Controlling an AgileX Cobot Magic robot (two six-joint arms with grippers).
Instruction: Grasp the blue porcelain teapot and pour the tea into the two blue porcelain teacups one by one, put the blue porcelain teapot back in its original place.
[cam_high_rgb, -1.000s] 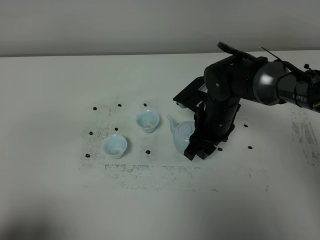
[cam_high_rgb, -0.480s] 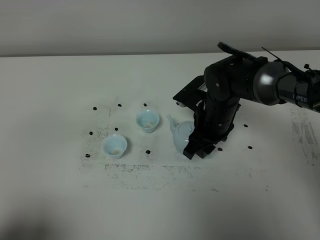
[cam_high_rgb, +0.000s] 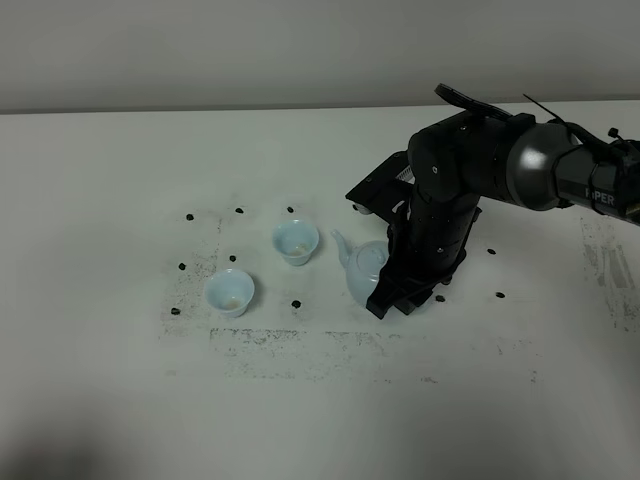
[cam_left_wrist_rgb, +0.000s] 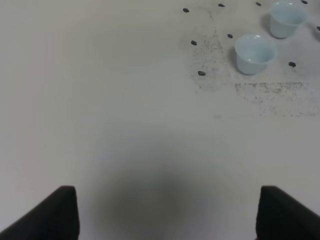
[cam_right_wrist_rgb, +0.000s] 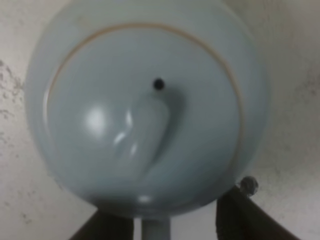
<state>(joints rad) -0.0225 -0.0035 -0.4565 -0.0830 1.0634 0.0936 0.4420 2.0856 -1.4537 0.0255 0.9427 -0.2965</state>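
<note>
Downward, right pincer astride teapot

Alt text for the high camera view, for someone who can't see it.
The right gripper reaches down at a pale blue teapot on a white table. Left of it stand the far teacup and the near teacup, apart and untouched.

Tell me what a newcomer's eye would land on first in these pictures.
The bulky black arm dominates the right side of the white table. Its right gripper is poised over the blue porcelain teapot, jaws set either side of the handle. Left of the spout stand two matching cups, the rear teacup and the front teacup, among small dark dots on the table.
</note>
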